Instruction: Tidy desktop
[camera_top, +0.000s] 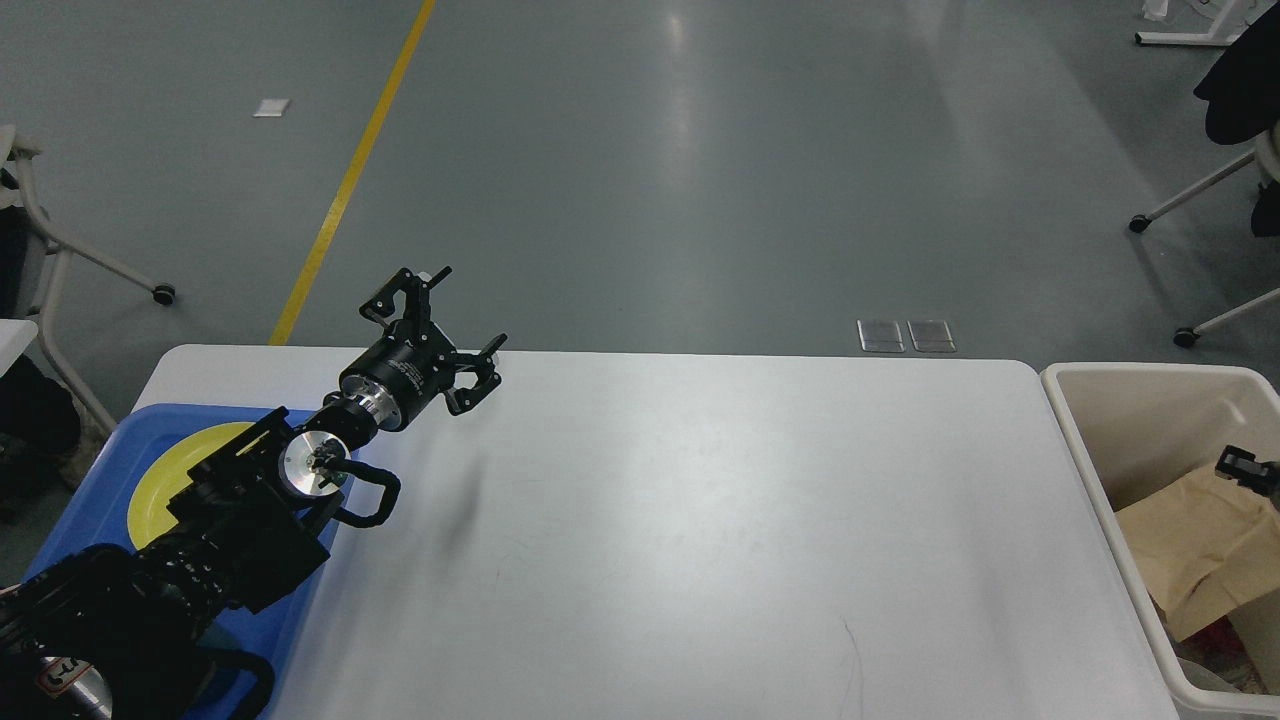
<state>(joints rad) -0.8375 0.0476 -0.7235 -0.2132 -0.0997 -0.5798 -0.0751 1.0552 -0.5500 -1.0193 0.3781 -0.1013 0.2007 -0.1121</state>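
Observation:
The desktop (700, 520) is a large white tabletop with rounded corners, and its middle is bare. My left gripper (468, 308) hangs open over the table's far left edge with nothing between its fingers. At the right edge of the view a small black part of my right gripper (1246, 468) shows over the beige bin (1075, 420). It sits at the top corner of a brown paper bag (1195, 540) lying in the bin. Whether it touches or holds the bag is unclear.
A blue tray (100, 470) with a yellow plate (175, 475) sits at the table's left end, partly under my left arm. Red wrapper scraps (1215, 632) lie in the bin's bottom. Wheeled chair legs (1190, 335) stand on the floor at the far right.

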